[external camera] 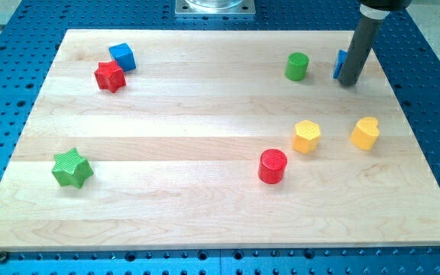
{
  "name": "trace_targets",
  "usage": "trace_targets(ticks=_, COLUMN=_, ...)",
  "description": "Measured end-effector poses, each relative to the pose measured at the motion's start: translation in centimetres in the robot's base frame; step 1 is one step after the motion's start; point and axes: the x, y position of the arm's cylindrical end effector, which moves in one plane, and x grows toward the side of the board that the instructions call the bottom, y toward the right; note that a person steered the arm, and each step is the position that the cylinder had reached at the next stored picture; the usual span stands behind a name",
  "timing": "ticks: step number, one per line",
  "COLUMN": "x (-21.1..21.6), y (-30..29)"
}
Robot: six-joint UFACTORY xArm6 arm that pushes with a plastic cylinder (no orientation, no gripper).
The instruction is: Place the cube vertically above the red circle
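A blue cube (122, 56) sits near the view's top left, touching a red star (109, 76) just below and left of it. The red circle, a short red cylinder (273, 166), stands right of centre toward the view's bottom. My tip (348, 82) rests on the board at the view's top right, far from the cube and well above and right of the red cylinder. It touches the right side of a second blue block (340, 64), mostly hidden behind the rod, shape unclear.
A green cylinder (297, 66) stands left of my tip. A yellow hexagon (307, 137) and a yellow heart (365, 133) lie at the right. A green star (72, 168) lies at the lower left. The wooden board (205, 114) rests on a blue perforated table.
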Motion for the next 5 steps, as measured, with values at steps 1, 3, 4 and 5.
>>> trace_targets(ticks=1, x=3.4, y=-5.0)
trace_targets(ticks=3, x=6.8, y=-24.8)
trace_targets(ticks=4, x=12.6, y=-28.4)
trace_targets(ticks=5, x=11.3, y=-33.3)
